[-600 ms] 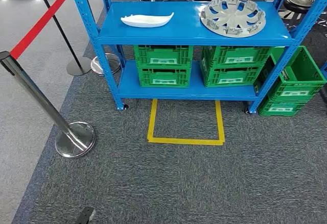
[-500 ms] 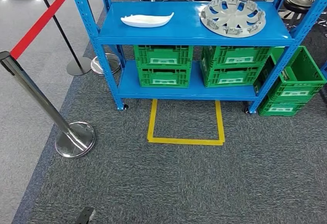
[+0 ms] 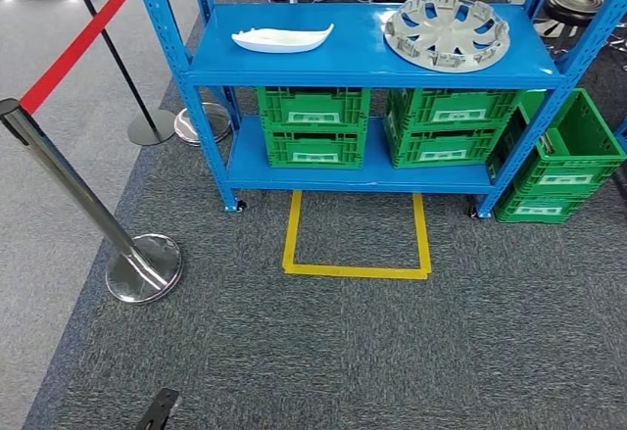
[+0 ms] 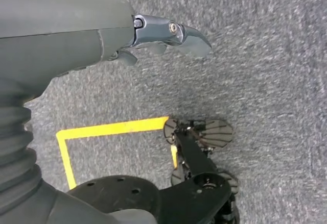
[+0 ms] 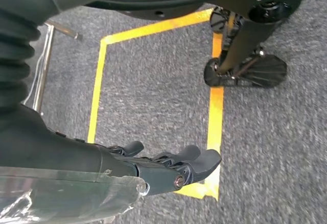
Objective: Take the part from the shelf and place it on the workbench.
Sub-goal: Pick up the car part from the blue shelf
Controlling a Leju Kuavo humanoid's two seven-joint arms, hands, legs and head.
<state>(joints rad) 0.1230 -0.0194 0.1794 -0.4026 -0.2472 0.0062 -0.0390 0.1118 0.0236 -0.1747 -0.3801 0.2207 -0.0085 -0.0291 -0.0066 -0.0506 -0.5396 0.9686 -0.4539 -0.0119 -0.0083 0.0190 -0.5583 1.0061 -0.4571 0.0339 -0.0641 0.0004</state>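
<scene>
The white part [image 3: 281,38] lies lengthwise left-right on the shelf [image 3: 355,63]; my left robot hand [image 4: 169,35] and right robot hand [image 5: 173,165] hang empty, fingers loosely apart.

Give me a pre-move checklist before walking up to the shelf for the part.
1. White part on the blue shelf's top level, unobstructed: ok.
2. Wheel cover lies apart from the white part: ok.
3. Carpet up to the yellow floor marking free of obstacles: ok.
4. Left hand holds nothing: ok.
5. Right hand holds nothing: ok.
6. Workbench location: cannot tell.
</scene>
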